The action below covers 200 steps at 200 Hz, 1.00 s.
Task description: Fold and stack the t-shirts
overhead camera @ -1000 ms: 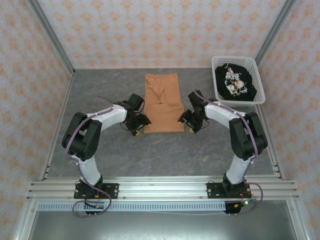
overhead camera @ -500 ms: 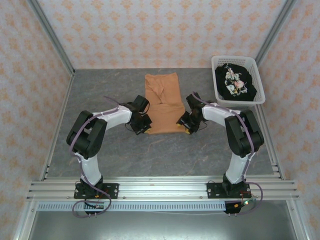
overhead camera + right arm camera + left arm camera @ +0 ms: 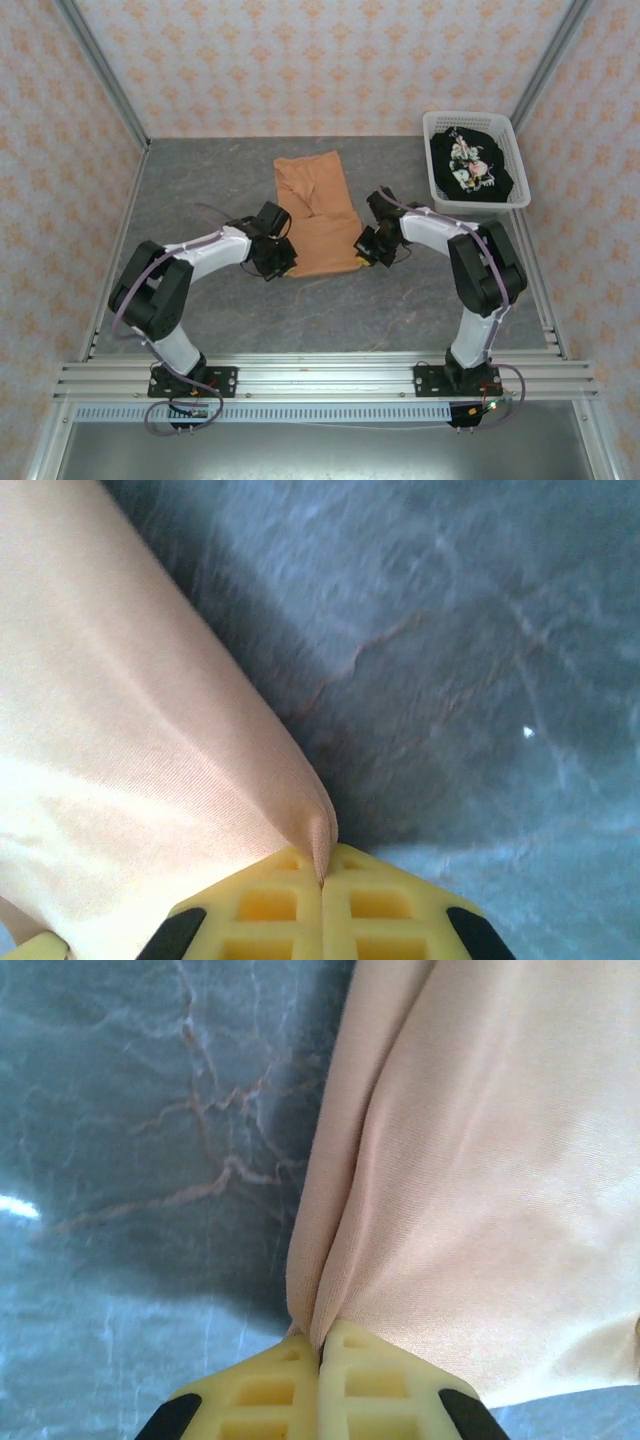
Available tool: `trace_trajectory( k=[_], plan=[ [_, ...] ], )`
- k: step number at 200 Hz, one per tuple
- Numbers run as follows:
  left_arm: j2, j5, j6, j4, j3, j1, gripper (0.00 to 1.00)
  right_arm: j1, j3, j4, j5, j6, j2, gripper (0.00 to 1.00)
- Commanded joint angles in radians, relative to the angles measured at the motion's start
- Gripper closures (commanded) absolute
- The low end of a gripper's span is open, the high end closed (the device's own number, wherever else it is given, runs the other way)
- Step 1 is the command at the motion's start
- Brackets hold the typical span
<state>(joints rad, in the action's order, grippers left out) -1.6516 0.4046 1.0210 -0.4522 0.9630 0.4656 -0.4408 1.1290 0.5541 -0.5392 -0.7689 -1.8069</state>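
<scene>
The orange-tan t-shirt (image 3: pixel 318 212) lies folded lengthwise in the middle of the grey table, slanting from far left to near right. My left gripper (image 3: pixel 284 264) is shut on its near left corner; in the left wrist view the yellow fingertips (image 3: pixel 290 1380) pinch a fold of the tan cloth (image 3: pixel 480 1190). My right gripper (image 3: pixel 366 252) is shut on the near right corner, where cloth (image 3: pixel 130 740) bunches between the yellow fingertips (image 3: pixel 370 895). The black t-shirt (image 3: pixel 470 165) with a pale floral print lies crumpled in the basket.
The white lattice basket (image 3: pixel 436 186) stands at the far right of the table, close to the right arm's forearm. Bare grey marbled tabletop (image 3: pixel 330 310) lies between the shirt and the arm bases. Patterned walls enclose the table.
Both grippers closed in on the shirt's near corners and pulled them toward me and left; the shirt slid left and now lies askew, its near edge lower on the table.
</scene>
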Motion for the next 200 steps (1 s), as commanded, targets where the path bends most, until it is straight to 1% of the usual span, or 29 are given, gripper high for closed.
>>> trace_trajectory(
  k=[1,28,54,73,87,101,116,136,152,176,200],
  plan=[
    [0.085,0.001,0.0,-0.036,-0.041,0.027,1.0,-0.043,-0.02,0.121,0.009,0.04,0.099,1.0],
    [0.181,0.031,-0.036,-0.093,-0.072,0.092,1.0,-0.12,-0.057,0.246,-0.01,0.069,0.226,1.0],
    [0.311,0.048,-0.015,-0.172,-0.107,0.176,1.0,-0.164,-0.107,0.363,-0.057,0.05,0.388,1.0],
    [0.448,0.046,0.039,-0.224,-0.131,0.221,1.0,-0.17,-0.104,0.456,-0.09,0.037,0.506,1.0],
    [0.549,0.036,0.086,-0.26,-0.14,0.231,1.0,-0.17,-0.077,0.519,-0.108,0.028,0.565,1.0],
    [0.628,0.029,0.132,-0.287,-0.135,0.231,1.0,-0.17,-0.045,0.572,-0.13,0.008,0.593,1.0],
    [0.679,0.028,0.191,-0.289,-0.119,0.231,1.0,-0.17,-0.017,0.598,-0.157,-0.029,0.604,1.0],
    [0.7,0.007,0.257,-0.287,-0.067,0.231,1.0,-0.165,0.03,0.619,-0.171,-0.092,0.61,1.0],
    [0.683,-0.054,0.306,-0.328,-0.006,0.229,1.0,-0.137,0.05,0.61,-0.176,-0.149,0.614,1.0],
    [0.596,-0.089,0.342,-0.358,0.066,0.206,1.0,-0.068,0.011,0.496,-0.23,-0.228,0.606,1.0],
    [0.486,-0.092,0.359,-0.353,0.138,0.167,1.0,-0.01,-0.027,0.361,-0.288,-0.282,0.564,1.0]
  ],
)
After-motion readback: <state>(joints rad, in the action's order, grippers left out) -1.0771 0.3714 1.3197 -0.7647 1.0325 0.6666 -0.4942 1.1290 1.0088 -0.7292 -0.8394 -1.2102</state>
